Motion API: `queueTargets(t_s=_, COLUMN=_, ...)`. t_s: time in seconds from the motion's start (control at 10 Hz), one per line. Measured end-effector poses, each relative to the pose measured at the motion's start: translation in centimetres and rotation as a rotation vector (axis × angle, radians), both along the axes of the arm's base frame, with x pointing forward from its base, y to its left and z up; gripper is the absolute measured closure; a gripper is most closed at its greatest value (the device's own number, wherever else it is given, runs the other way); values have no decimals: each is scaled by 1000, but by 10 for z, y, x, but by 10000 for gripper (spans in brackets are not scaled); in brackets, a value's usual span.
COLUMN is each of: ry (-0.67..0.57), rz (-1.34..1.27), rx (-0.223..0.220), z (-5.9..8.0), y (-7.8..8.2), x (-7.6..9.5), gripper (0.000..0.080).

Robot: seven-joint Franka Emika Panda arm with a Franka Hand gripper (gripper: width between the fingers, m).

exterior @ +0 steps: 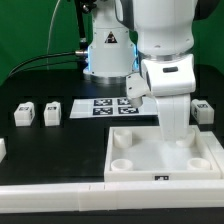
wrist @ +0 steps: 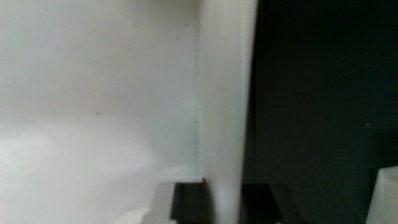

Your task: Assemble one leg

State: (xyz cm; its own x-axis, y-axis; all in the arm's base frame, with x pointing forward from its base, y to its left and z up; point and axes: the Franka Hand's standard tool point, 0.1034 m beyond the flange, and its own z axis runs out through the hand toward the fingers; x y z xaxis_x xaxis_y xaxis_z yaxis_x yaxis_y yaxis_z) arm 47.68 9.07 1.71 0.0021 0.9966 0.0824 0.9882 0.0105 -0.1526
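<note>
The arm stands pretty much vertical over the tabletop (exterior: 130,165), wrist straight down. The gripper (exterior: 170,100) is pinched narrow on the tabletop's rim, which lies flat. The gripped stretch is at the tabletop's far edge, toward the exterior view's right. In the wrist view the rim (wrist: 221,100) is a white strip squeezed between the dark fingertips (wrist: 187,205).

From the near side, slightly above, we face the arm base (exterior: 108,45) at the far end. Our wrist camera looks past the gripper (wrist: 217,203), close on the tabletop (wrist: 89,100) (exterior: 125,175), which both views share.
</note>
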Motion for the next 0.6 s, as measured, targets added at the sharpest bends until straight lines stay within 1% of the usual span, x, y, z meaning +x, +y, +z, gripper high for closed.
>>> queueTargets(t_s=0.3, ry=-10, rz=21, rx=5, z=3, y=-4, x=7, gripper=729)
queueTargets(t_s=0.5, ry=-14, rz=-5, rx=2, z=6, y=0, x=13, gripper=730)
queueTargets(t_s=0.6, ry=-13, rz=-18, rx=1, z=5, y=1, x=13, gripper=730)
